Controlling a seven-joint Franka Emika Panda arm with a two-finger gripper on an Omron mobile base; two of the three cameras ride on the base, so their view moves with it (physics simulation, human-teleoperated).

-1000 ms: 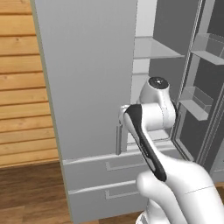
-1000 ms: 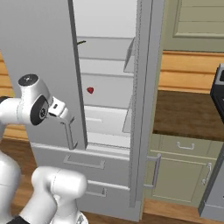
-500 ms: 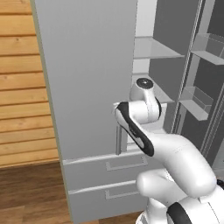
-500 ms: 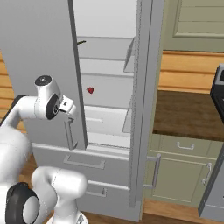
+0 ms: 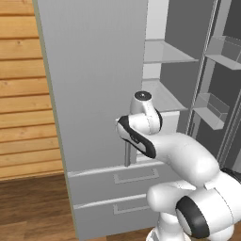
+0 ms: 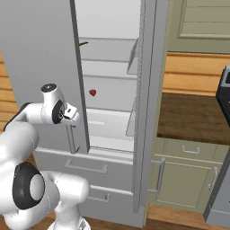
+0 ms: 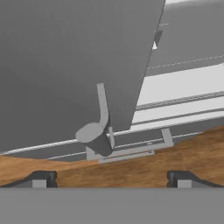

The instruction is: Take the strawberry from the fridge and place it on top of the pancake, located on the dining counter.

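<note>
The fridge (image 6: 40, 54) stands with its right door (image 5: 94, 80) swung open, and white shelves show inside. A tiny red strawberry (image 6: 92, 92) sits on a middle shelf, deep inside. My gripper (image 6: 73, 120) hangs in front of the shut left door's free edge, level with the upper end of its vertical bar handle (image 6: 72, 140) and to the left of the strawberry. In the hand view the gripper (image 7: 111, 180) is open, its fingertips (image 7: 41, 179) wide apart with nothing between them, and the handle's end (image 7: 93, 133) lies just ahead. The pancake and the dining counter are out of view.
Two drawers (image 5: 117, 188) run below the fridge doors. A small dark green item (image 6: 83, 43) lies on an upper shelf. The right door (image 5: 221, 94) carries bins. A brown wall counter (image 6: 193, 121) over green cabinets stands to the right. Wood floor (image 5: 33, 207) lies on the left.
The arm has swung forward and its hand has moved right, closer to the shut left door's edge and handle. The jaws have stayed open. The strawberry has not moved.
</note>
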